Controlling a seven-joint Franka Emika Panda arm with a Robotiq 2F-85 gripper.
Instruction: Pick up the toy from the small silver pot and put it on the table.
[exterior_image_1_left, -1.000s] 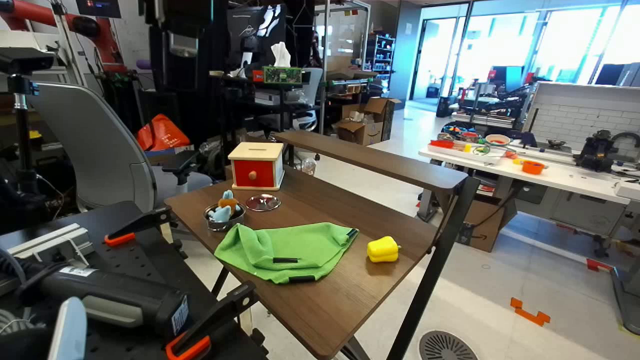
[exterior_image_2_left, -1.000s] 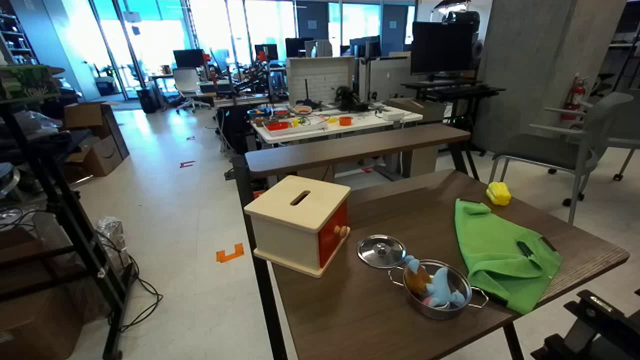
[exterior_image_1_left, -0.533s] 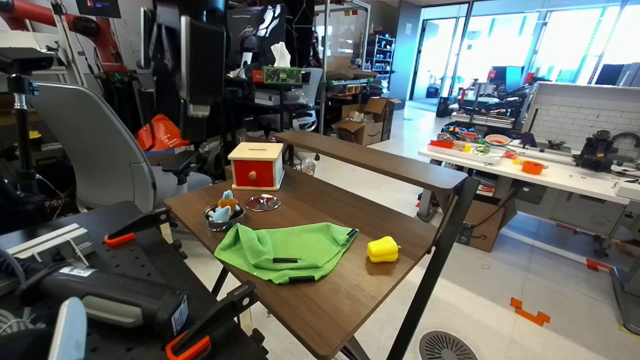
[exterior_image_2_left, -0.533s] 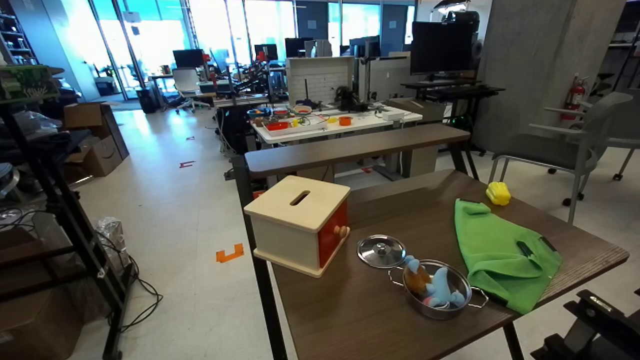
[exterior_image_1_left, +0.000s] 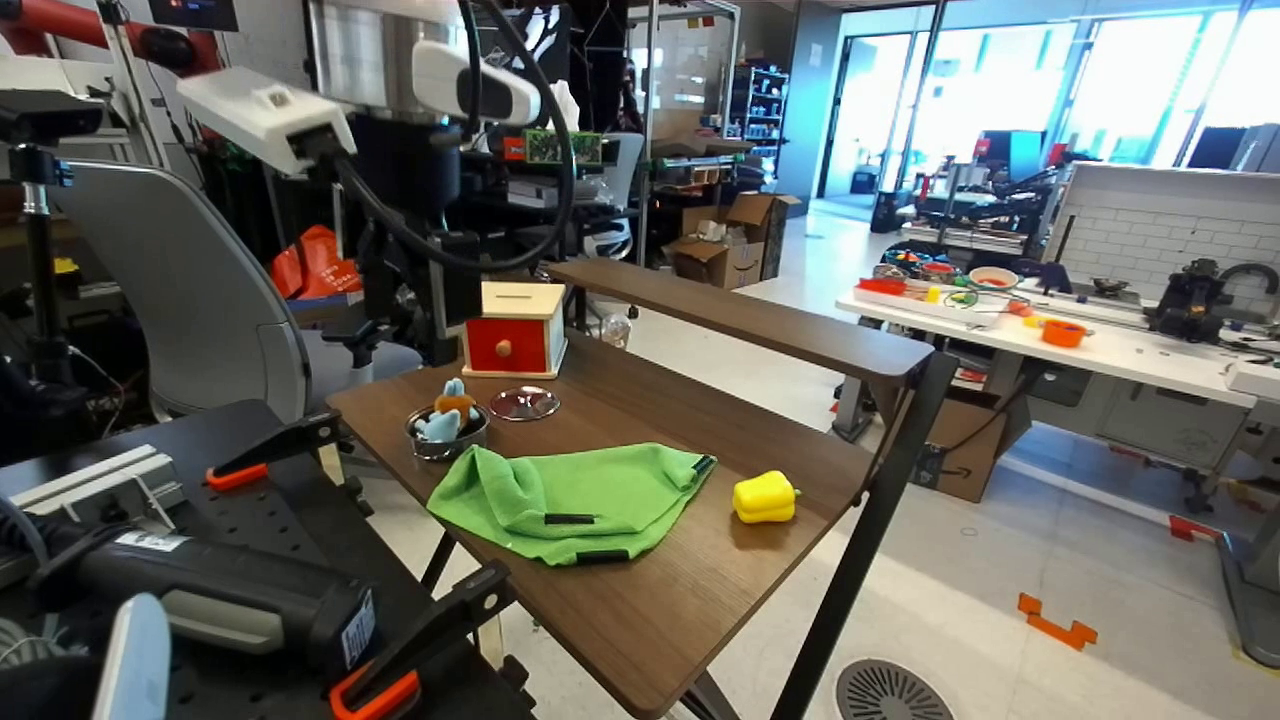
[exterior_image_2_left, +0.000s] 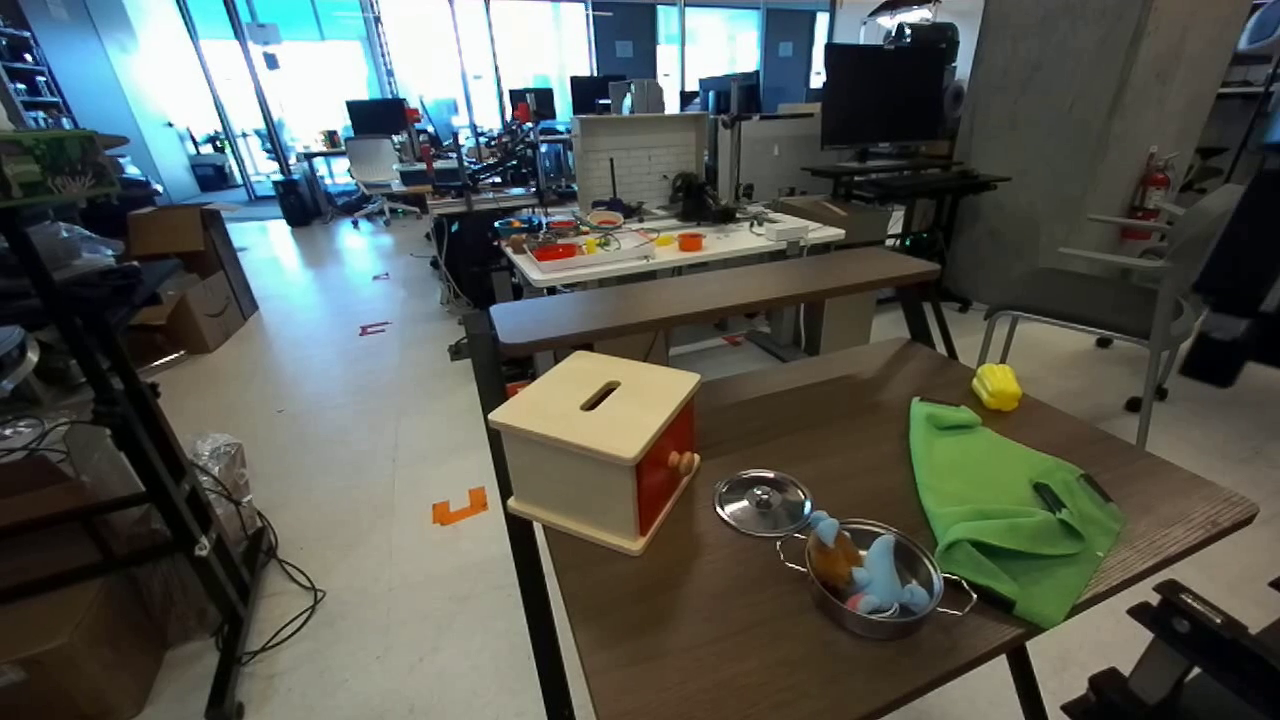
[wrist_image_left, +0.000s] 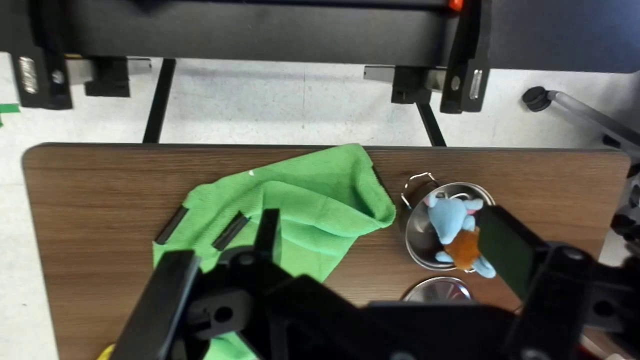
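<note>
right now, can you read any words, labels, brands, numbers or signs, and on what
No word, brand name or number is legible.
White rectangular label on the black cylindrical device: too small to read.
Bluish-white label on the device's end: too blurred.
Orange-red plastic bag: pale marks, too blurred.
Brown cardboard box: curved arrow, no legible word.
Open brown cardboard box: similar mark, faint.

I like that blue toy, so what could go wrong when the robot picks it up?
The toy sits inside the silver pot, so the open jaws might catch its rim instead. The pot stands near the edge of the table, so a bump might knock it off. The green cloth beside the pot might snag.
</note>
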